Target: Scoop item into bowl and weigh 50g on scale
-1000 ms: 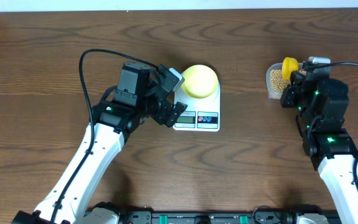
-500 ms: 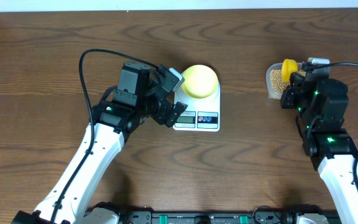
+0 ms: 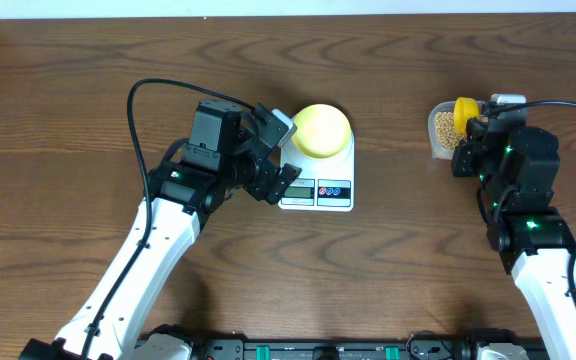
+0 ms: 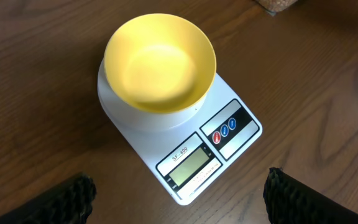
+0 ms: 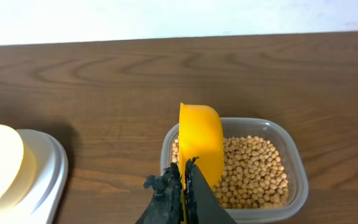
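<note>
The pale yellow bowl (image 3: pixel 320 130) stands empty on the white scale (image 3: pixel 317 190) at the table's middle; both show in the left wrist view, bowl (image 4: pixel 160 62) and scale (image 4: pixel 222 146). My left gripper (image 3: pixel 271 178) is open and empty by the scale's display end (image 4: pixel 179 196). My right gripper (image 3: pixel 473 140) is shut on the handle of a yellow scoop (image 3: pixel 465 108), held over the clear tub (image 3: pixel 436 145) of tan beans (image 3: pixel 448 128). In the right wrist view the scoop (image 5: pixel 199 140) stands on edge above the beans (image 5: pixel 253 168), with the gripper (image 5: pixel 184 177) pinching it.
The dark wooden table (image 3: pixel 68 100) has a pale wall edge along its back. The left arm's black cable (image 3: pixel 138 120) loops over the table left of the scale. The bowl and scale show at the left edge of the right wrist view (image 5: pixel 42 174).
The right gripper with the scoop has shifted very slightly over the tub. The left arm, bowl and scale have not moved.
</note>
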Controlling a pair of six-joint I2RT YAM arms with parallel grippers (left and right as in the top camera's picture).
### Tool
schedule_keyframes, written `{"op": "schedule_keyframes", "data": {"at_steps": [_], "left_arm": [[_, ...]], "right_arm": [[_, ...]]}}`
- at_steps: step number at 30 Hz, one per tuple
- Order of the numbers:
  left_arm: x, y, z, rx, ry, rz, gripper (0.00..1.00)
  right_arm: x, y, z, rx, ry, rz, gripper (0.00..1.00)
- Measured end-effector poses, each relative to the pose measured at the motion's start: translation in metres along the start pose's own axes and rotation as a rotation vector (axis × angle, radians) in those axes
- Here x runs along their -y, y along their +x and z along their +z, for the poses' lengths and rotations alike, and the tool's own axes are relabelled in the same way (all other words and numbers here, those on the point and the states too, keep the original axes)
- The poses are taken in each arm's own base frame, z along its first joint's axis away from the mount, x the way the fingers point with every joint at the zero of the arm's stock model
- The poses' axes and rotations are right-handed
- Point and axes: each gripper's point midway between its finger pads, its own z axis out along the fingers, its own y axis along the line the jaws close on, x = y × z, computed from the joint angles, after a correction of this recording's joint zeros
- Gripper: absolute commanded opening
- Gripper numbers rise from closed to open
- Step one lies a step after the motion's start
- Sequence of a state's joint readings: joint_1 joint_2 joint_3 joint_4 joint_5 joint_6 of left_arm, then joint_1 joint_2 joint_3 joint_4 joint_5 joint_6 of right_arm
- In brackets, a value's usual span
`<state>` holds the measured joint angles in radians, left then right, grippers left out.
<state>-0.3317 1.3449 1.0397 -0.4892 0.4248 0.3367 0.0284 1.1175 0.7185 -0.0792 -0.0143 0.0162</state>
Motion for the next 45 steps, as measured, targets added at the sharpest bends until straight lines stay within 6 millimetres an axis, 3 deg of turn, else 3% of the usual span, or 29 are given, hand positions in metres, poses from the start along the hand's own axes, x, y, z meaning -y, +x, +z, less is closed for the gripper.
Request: {"op": "schedule_keyframes", "data": {"at_steps": [18, 24, 36, 40, 45], "left_arm": [[0.0, 0.0, 0.0, 0.0, 0.0, 0.0, 0.89], [0.0, 0.0, 0.0, 0.0, 0.0, 0.0, 0.88], [0.001, 0.005, 0.002, -0.021, 0.006, -0.008, 0.89], [0.003, 0.019, 0.018, -0.085, 0.031, -0.024, 0.88], [0.015, 0.038, 0.057, -0.176, 0.087, -0.014, 0.88]], "right_arm": [[-0.006, -0.004, 0.0, 0.017, -0.032, -0.05, 0.01], [-0.007, -0.015, -0.001, 0.061, -0.04, -0.052, 0.01], [-0.007, -0.013, -0.001, 0.055, -0.041, -0.052, 0.01], [-0.007, -0.015, -0.001, 0.061, -0.041, -0.052, 0.01], [-0.007, -0.015, -0.001, 0.061, -0.041, -0.052, 0.01]]}}
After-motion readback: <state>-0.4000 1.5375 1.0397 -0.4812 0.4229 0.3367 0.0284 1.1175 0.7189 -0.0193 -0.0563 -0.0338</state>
